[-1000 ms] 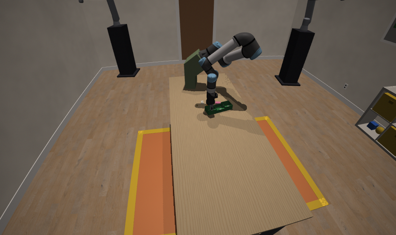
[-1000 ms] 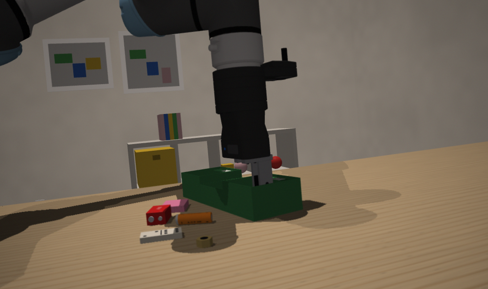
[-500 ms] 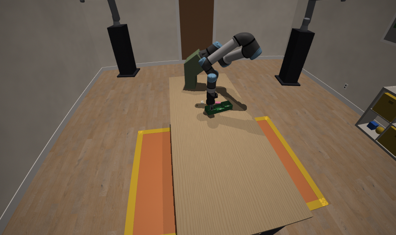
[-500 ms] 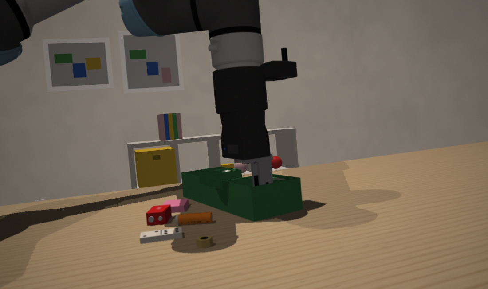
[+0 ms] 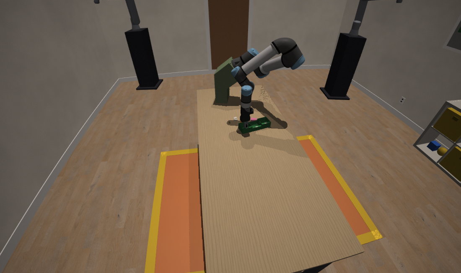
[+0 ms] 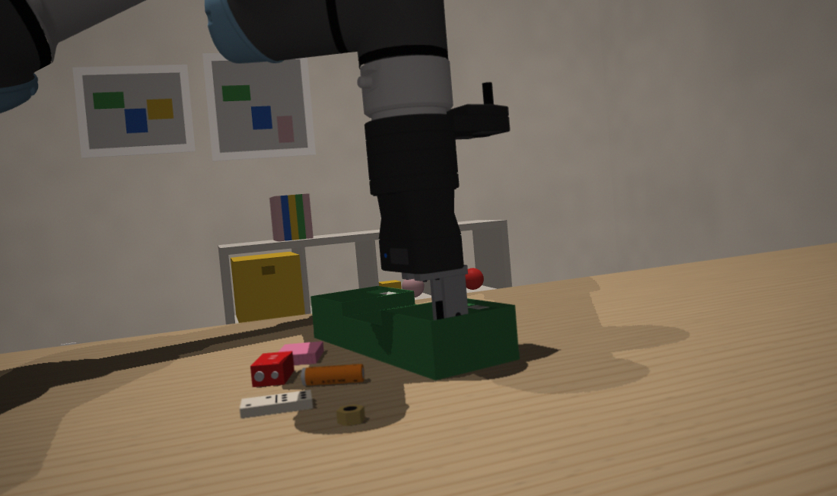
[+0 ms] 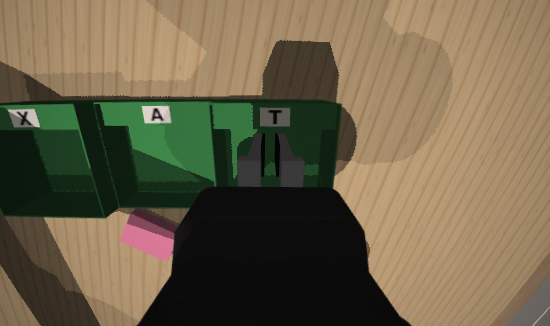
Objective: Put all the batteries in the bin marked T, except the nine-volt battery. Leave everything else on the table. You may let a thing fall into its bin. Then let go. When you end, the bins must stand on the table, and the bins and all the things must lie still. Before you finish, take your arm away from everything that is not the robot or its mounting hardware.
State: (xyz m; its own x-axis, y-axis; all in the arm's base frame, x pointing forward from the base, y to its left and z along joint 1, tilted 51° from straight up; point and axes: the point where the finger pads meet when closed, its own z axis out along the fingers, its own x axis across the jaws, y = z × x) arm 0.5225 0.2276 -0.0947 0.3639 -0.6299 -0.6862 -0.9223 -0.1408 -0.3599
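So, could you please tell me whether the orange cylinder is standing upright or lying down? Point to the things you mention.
Lying down: the exterior view shows the orange cylinder (image 6: 335, 374) with its long side along the tabletop.

items outside the task
domino (image 5: 235, 118) (image 6: 275, 404): flat, near brass nut (image 5: 229, 122) (image 6: 351, 415). pink block (image 5: 253, 119) (image 6: 303, 352) (image 7: 148, 236): flat. background: books (image 6: 291, 217) upright on shelf unit (image 5: 430, 123) (image 6: 333, 237).

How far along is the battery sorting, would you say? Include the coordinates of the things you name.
Done: the red nine-volt battery (image 6: 268, 369) is rightly on the table. In hand: nothing visible between the jaws, lowered into the green T bin (image 5: 254, 129) (image 6: 475, 344) (image 7: 315, 116), its floor partly hidden. Left: the orange cylindrical battery (image 6: 334, 374), outside the bin.
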